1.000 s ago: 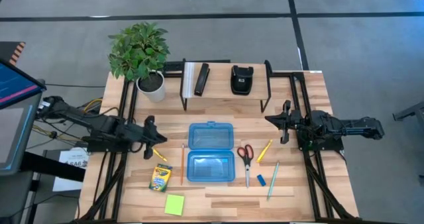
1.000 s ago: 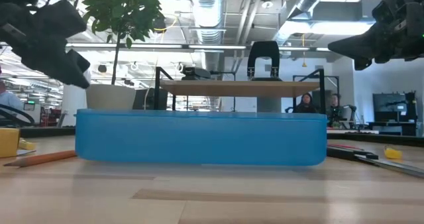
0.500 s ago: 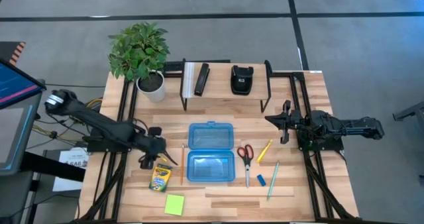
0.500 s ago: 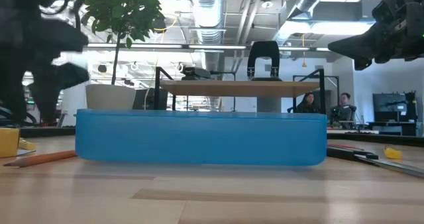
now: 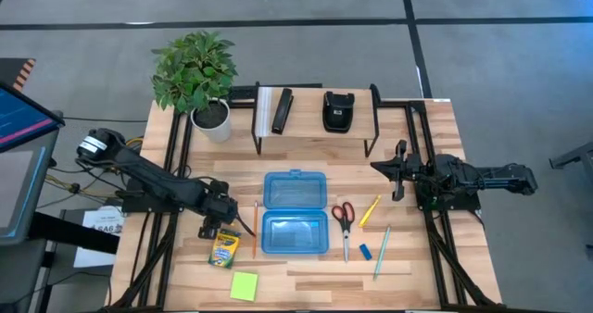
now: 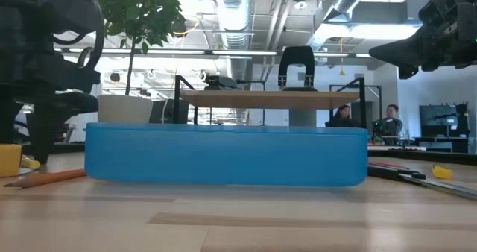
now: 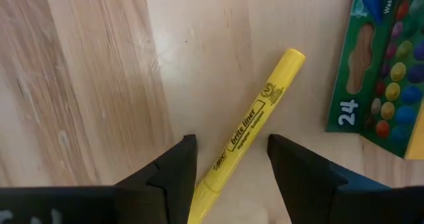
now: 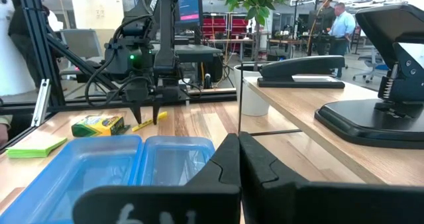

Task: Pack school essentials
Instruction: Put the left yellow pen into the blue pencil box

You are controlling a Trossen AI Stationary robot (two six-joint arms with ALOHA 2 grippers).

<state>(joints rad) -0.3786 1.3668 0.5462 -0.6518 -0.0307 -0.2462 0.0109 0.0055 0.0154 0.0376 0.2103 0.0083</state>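
The left end effector hangs low over the bench, fingers parted astride a yellow highlighter lying flat beside the crayon box, not gripping it. The right end effector waits pinched shut and empty, raised near the open blue plastic case.

I see potted plant at desk's far-left corner; stapler and hole punch on far-edge shelf; blue case open mid-desk.
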